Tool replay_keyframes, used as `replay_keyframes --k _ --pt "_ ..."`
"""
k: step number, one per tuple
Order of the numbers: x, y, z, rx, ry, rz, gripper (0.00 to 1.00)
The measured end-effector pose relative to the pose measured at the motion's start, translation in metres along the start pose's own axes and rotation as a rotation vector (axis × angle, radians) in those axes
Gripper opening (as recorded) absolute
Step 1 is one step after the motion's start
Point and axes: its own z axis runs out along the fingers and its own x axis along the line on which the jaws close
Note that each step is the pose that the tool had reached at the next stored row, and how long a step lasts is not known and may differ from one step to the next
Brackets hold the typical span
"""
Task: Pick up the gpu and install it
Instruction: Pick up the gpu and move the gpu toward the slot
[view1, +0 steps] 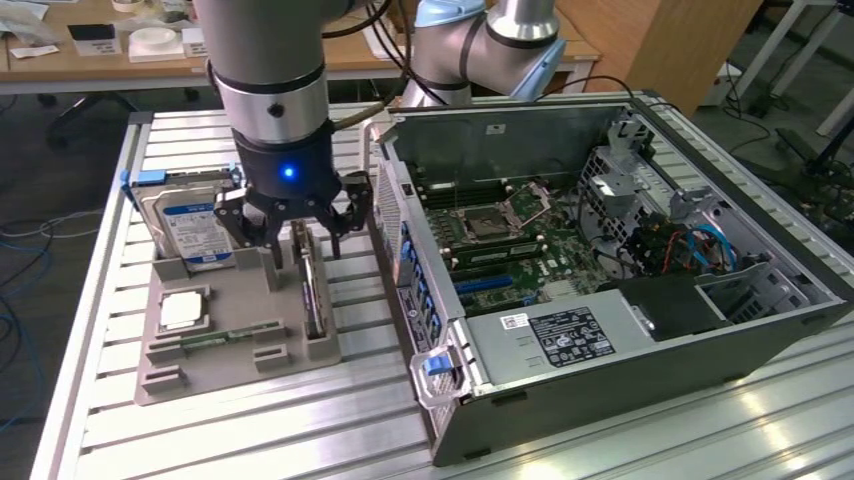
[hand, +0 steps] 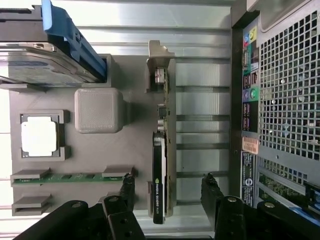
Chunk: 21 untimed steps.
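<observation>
The gpu stands on edge in a slot of the grey holder tray, a thin dark card with a silvery end bracket. In the wrist view, the gpu runs between my two black fingers. My gripper hangs directly over the card's middle, open. One finger is on each side, and a gap shows between each pad and the card. The open computer case lies at the exterior view's right, its motherboard exposed.
On the same tray are a hard drive in a blue caddy, a square processor chip and a green memory stick. The case's perforated rear panel stands close beside the gpu. My own arm's base rises behind the case.
</observation>
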Motion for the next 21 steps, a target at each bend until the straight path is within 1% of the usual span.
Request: replay_keyframes --k 9,10,12,14,15,18,20,21 --pt "0.0 -0.0004 0.0104 0.0001 0.0 0.0 0.65" --pt "0.0 -0.0005 0.0114 0.0012 0.0 0.0 0.65" --pt "0.0 -0.0006 0.0126 0.0058 -0.0011 0.0 0.65" --pt "0.001 -0.0006 0.0143 0.0087 -0.005 -0.001 0.65" --pt "0.001 -0.0007 0.0156 0.0091 -0.0068 -0.001 0.65" --pt "0.001 -0.0008 0.0195 0.0116 -0.0105 -0.001 0.65" --pt "0.001 -0.0009 0.0215 0.0163 -0.0146 -0.001 0.65" --pt "0.001 -0.001 0.0226 0.0178 -0.0158 -0.001 0.65"
